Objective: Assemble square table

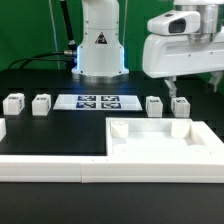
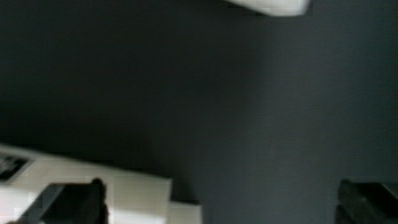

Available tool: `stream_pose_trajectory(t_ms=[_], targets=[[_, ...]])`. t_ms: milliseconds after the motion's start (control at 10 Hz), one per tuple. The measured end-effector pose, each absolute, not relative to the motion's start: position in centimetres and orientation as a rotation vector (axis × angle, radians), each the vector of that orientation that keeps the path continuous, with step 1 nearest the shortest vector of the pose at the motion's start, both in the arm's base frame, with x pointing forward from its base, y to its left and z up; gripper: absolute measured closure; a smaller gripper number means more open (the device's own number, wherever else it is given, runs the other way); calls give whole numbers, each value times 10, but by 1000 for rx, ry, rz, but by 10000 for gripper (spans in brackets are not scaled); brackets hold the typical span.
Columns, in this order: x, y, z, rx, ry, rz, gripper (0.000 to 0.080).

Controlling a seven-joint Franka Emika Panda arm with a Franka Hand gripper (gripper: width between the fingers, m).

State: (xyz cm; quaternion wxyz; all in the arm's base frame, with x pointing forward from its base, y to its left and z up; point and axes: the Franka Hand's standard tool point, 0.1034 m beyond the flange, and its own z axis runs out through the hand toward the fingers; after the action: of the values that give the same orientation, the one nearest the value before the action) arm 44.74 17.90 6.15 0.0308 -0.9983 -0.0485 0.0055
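Hovering just above one leg (image 1: pixel 181 105), gripper (image 1: pixel 176 90) released, jaws wide; slab (image 1: pixel 160 150) nearby.

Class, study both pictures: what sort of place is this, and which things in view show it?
Most likely a robotics lab workbench: a white robot arm at a black table, the tagged marker board, and a green backdrop.

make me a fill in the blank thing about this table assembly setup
1. ___ loose legs stand in a row.
2. The marker board shows ___ tags.
3. The claw hangs at the exterior view's ___ side.
4. Its jaws stand ___.
Missing words: four, four, right, open.
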Motion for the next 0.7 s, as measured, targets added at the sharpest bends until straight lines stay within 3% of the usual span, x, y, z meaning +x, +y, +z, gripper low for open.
stream_pose_trajectory(t_ms=[400,700], targets=[[446,181,60,-3078,-111,64,151],[422,173,54,-3091,-49,442,151]])
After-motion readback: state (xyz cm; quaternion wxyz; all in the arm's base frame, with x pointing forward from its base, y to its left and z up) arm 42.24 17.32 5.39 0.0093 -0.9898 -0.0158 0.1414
